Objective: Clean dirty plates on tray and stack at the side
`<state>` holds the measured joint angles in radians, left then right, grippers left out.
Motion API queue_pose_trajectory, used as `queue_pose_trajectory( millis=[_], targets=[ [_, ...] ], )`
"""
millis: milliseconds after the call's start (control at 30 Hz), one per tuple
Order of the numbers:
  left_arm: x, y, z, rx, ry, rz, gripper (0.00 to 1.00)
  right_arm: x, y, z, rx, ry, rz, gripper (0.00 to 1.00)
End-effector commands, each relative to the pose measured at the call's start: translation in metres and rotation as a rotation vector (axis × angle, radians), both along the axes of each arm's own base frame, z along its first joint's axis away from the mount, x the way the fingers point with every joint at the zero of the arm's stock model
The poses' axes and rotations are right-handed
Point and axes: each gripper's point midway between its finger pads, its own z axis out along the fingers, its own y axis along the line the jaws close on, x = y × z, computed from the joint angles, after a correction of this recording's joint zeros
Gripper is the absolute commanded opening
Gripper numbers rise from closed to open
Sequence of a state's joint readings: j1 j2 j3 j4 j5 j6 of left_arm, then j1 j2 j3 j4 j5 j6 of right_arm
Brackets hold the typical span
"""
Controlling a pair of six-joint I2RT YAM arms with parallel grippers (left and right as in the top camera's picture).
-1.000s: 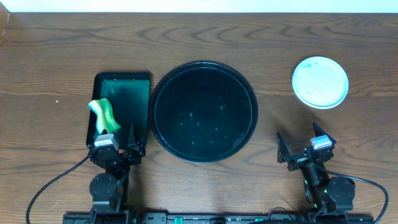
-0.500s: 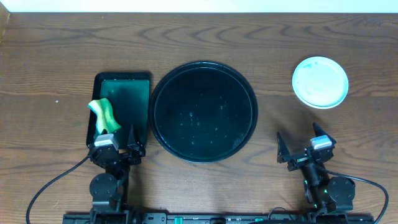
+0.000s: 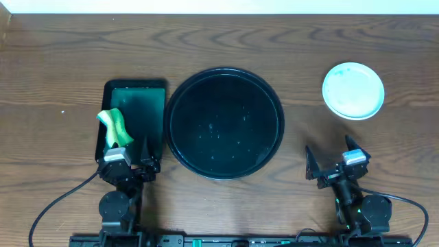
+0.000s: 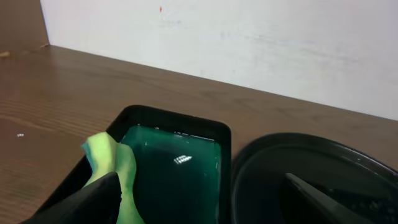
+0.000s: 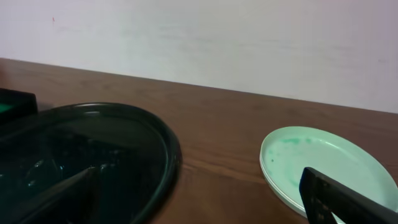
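Note:
The large round black tray point(image 3: 223, 123) sits mid-table with only small wet specks on it. It also shows in the left wrist view point(image 4: 311, 174) and the right wrist view point(image 5: 87, 155). A stack of pale-aqua plates point(image 3: 353, 90) stands at the far right, off the tray; the top face has faint green traces in the right wrist view point(image 5: 323, 165). My left gripper point(image 3: 130, 159) is open and empty near the table's front, over the green tray's near end. My right gripper point(image 3: 333, 161) is open and empty near the front right, apart from the plates.
A dark green rectangular tray point(image 3: 137, 110) holding green liquid lies left of the black tray, also in the left wrist view point(image 4: 180, 168). A yellow-green sponge point(image 3: 114, 125) rests on its left rim, also in the left wrist view point(image 4: 115, 165). A white wall bounds the far edge.

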<state>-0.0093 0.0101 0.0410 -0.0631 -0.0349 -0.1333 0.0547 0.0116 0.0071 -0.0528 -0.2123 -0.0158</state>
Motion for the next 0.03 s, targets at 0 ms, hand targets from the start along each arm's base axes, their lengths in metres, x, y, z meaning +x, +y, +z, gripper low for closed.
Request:
queue_pose_trajectory(
  millis=[0],
  targets=[
    [0.0005, 0.0015, -0.0182, 0.01, 0.04, 0.006, 0.81, -0.0008, 0.0021, -0.0003, -0.014, -0.005, 0.011, 0.99]
  ],
)
